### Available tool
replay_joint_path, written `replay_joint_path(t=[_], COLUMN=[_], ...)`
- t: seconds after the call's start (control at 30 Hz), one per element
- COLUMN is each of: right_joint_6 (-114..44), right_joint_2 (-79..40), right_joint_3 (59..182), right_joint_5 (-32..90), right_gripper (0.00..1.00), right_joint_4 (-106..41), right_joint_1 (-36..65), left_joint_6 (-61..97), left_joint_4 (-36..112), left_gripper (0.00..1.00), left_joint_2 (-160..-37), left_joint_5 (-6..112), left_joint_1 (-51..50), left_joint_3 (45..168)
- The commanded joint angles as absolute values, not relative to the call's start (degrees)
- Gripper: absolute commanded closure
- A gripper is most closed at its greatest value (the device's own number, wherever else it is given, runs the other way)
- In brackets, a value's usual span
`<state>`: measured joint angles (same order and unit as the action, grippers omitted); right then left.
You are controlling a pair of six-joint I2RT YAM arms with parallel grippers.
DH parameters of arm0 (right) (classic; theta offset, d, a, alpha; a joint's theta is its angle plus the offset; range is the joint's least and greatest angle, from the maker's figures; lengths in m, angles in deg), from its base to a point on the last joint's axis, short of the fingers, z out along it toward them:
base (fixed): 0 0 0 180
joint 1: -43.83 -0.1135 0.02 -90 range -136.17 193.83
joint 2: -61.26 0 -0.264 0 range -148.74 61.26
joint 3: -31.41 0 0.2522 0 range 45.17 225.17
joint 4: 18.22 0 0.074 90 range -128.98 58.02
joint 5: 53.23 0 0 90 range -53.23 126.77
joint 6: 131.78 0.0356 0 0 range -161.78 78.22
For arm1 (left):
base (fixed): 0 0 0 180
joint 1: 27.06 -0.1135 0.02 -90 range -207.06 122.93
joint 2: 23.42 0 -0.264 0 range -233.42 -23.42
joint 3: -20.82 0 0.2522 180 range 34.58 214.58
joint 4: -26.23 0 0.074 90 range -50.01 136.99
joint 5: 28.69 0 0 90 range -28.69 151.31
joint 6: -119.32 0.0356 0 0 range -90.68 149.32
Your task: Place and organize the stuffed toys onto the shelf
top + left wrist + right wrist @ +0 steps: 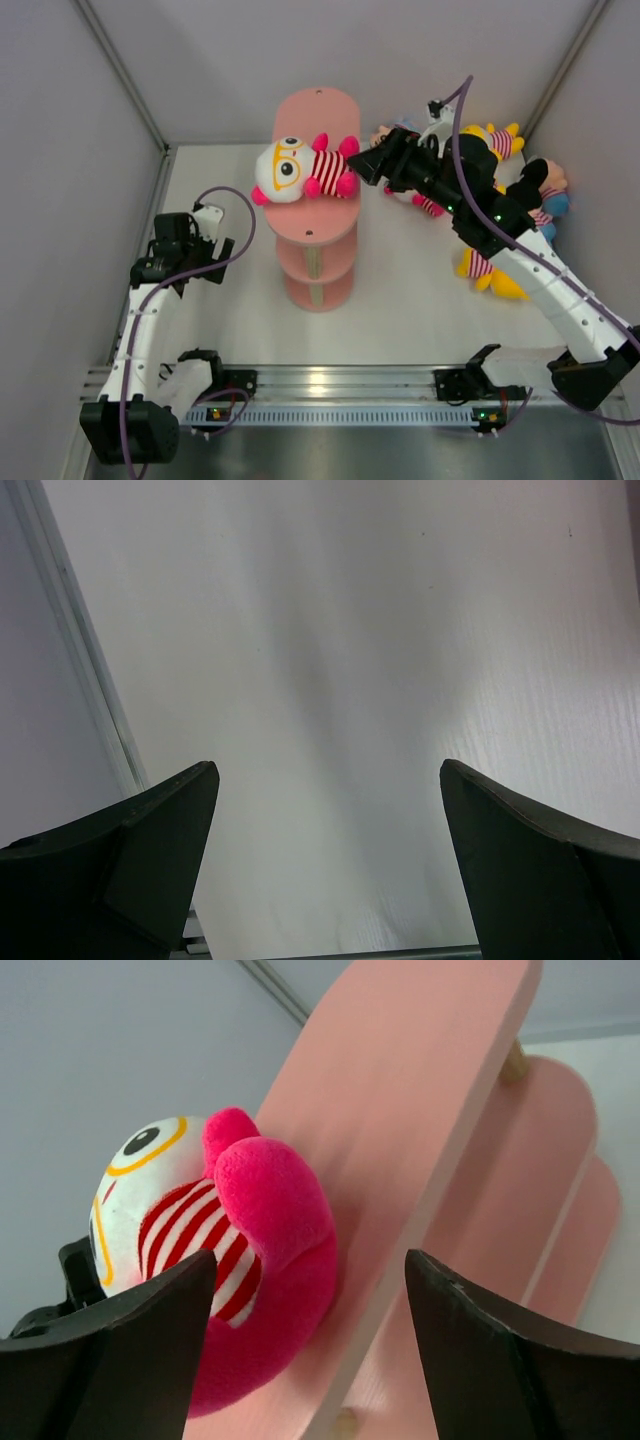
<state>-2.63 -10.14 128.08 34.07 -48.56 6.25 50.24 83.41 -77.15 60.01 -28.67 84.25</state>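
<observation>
My right gripper sits at the top tier of the smooth salmon shelf, where a white-faced plush doll lies across the rounded board. Other dolls are heaped on the table behind that arm, and my left gripper hangs well apart.

The left wrist view adds its dark fingers spread wide over the matte white table.

The right wrist view shows the right jaws parted and holding nothing. The doll's fuzzy pink foot is just ahead, perhaps brushing one finger.
</observation>
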Motion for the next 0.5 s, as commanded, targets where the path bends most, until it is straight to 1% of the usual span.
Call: replay_joint_path(t=[0.0,0.1,0.13,0.2,0.23,0.3,0.33,0.47], right_joint_6=[-3.6,-1.1,0.0,0.3,0.5,0.6,0.2,-0.3], right_joint_2=[-4.5,-1.2,-0.3,-0.5,-1.1,-4.3,-7.3,-16.0], right_joint_3=[128.6,125.1,123.8,120.3,119.2,116.2,115.3,111.4], right_joint_5=[34.0,25.8,24.9,22.6,21.4,19.5,19.5,20.1], right_gripper=[0.22,0.20,0.20,0.20,0.20,0.20,0.20,0.20], right_joint_4=[-48.8,-48.1,-47.0,-46.6,-46.0,-44.6,-44.4,-41.4], right_joint_1=[9.4,21.0,28.2,34.4,39.7,43.2,47.0,49.6], left_joint_6=[49.9,50.1,50.1,50.1,50.1,50.1,50.1,50.1], left_joint_4=[82.7,82.7,82.7,82.7,82.7,82.7,82.7,82.7], left_gripper=[0.01,0.01,0.02,0.01,0.01,0.02,0.01,0.01], left_joint_2=[-75.9,-75.8,-75.8,-76.0,-76.1,-76.2,-76.3,-76.9], left_joint_5=[59.6,59.5,59.6,59.5,59.3,59.4,59.3,59.7], left_joint_1=[-28.6,-28.6,-28.6,-28.6,-28.7,-28.6,-28.6,-28.6], left_joint_3=[83.9,83.9,83.8,83.9,83.9,83.9,83.9,83.9])
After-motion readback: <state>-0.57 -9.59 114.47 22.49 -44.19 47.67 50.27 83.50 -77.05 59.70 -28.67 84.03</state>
